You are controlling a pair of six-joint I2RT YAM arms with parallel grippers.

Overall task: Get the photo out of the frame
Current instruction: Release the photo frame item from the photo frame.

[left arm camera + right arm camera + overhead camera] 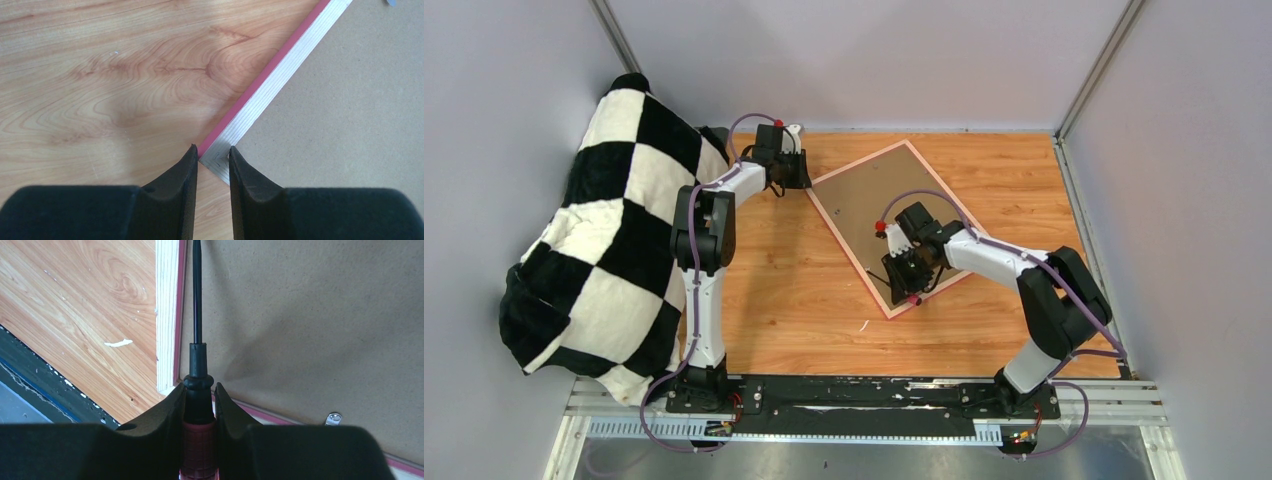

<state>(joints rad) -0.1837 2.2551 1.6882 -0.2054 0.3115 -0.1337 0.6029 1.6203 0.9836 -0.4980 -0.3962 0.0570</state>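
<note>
The frame (850, 252) lies face down and askew on the wooden table, its pink border (260, 82) around a brown backing board (864, 200). The photo is hidden beneath that board. My left gripper (796, 178) stands at the frame's left corner (220, 155), its two fingertips closed against either side of that corner. My right gripper (911, 268) hovers over the frame's near corner, shut on a screwdriver (198, 365) with a red handle. The black shaft runs along the seam between the border (165, 315) and the backing board (300, 330).
A black-and-white checkered blanket (614, 240) is heaped against the left wall beside the left arm. A small white scrap (862, 325) lies on the table near the frame's near corner. A metal tab (333, 417) sits on the backing's edge. Walls close three sides.
</note>
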